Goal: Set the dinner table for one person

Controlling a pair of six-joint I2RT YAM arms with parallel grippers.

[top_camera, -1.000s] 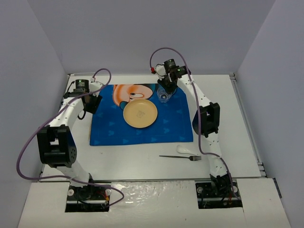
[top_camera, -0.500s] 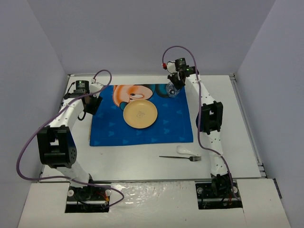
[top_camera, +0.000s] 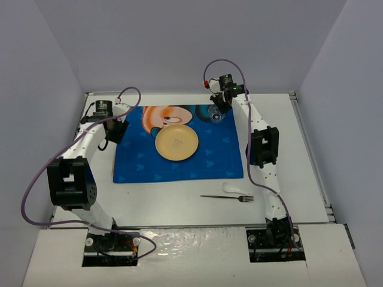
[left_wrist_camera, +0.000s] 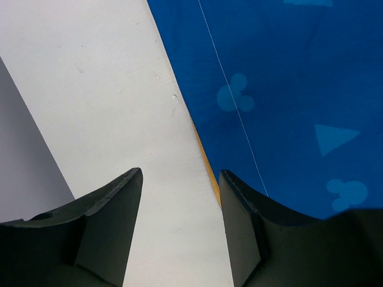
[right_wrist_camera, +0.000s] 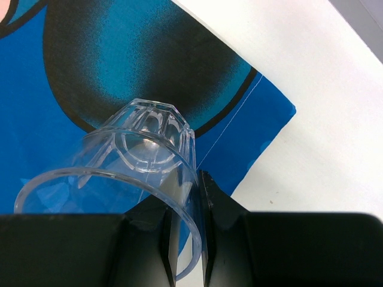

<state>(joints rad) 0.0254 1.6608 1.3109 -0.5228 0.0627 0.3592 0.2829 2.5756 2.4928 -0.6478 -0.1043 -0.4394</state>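
My right gripper (top_camera: 219, 107) is shut on the rim of a clear plastic cup (top_camera: 216, 113), one finger inside and one outside, holding it over the far right corner of the blue cartoon-mouse placemat (top_camera: 179, 158). In the right wrist view the cup (right_wrist_camera: 134, 161) hangs tilted over the mat's corner (right_wrist_camera: 263, 113). A yellow plate (top_camera: 176, 143) sits on the placemat. A fork (top_camera: 227, 198) and a white spoon (top_camera: 234, 189) lie on the white dinner table (top_camera: 287, 161) in front of the mat. My left gripper (top_camera: 115, 133) is open and empty at the mat's left edge (left_wrist_camera: 203, 149).
Grey walls stand close around the table on three sides. The right arm's elbow (top_camera: 263, 148) hangs above the placemat's right edge.
My right gripper has carried the cup from beside the plate back and to the right, to the mat's far right corner. The left arm has not moved.
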